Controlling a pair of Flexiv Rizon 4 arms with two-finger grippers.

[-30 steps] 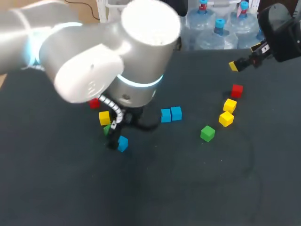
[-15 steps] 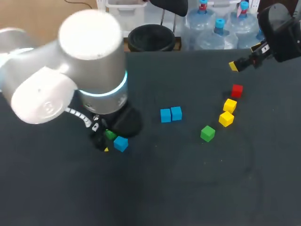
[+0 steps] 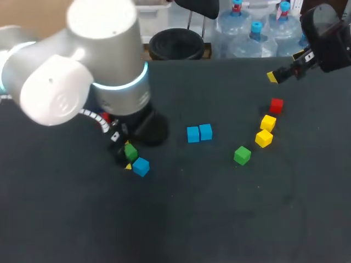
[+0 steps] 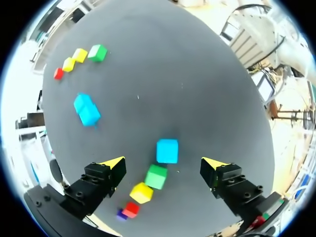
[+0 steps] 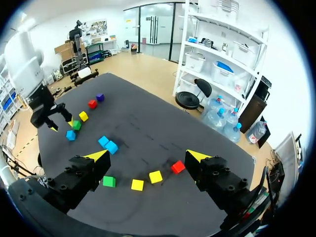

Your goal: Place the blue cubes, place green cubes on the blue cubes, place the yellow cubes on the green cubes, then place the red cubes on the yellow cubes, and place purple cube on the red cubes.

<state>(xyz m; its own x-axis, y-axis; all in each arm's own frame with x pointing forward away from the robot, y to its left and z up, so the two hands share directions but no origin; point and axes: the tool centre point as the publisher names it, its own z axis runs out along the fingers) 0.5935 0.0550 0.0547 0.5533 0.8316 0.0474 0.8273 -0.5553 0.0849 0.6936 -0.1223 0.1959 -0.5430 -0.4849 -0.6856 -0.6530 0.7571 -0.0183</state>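
My left pincer [image 4: 164, 163] is open and empty, its yellow tips spread wide above a row of five cubes on the left of the dark table [image 3: 219, 219]. From near to far the row is a blue cube [image 4: 167, 150], green cube [image 4: 156, 176], yellow cube [image 4: 141, 192], red cube [image 4: 130, 210] and purple cube [image 4: 121, 215]. Each lies singly on the table, just beside the next. The blue cube sits just ahead of the gap between the tips and touches neither. The green cube sits just behind that gap.

Seen from above, my left arm [image 3: 82, 66] hides much of the row. Only the blue and green cubes and bits of the yellow and red ones show.

Near the middle of the table is a blue pair [image 3: 198, 132], two blue cubes touching side by side. To its right is a second green cube [image 3: 242, 155]. Farther right is a yellow pair [image 3: 268, 122], close together, and beyond them a second red cube [image 3: 276, 105].

My right pincer [image 5: 148, 156] is also open and empty. It is at the far right of the table, well apart from every cube.
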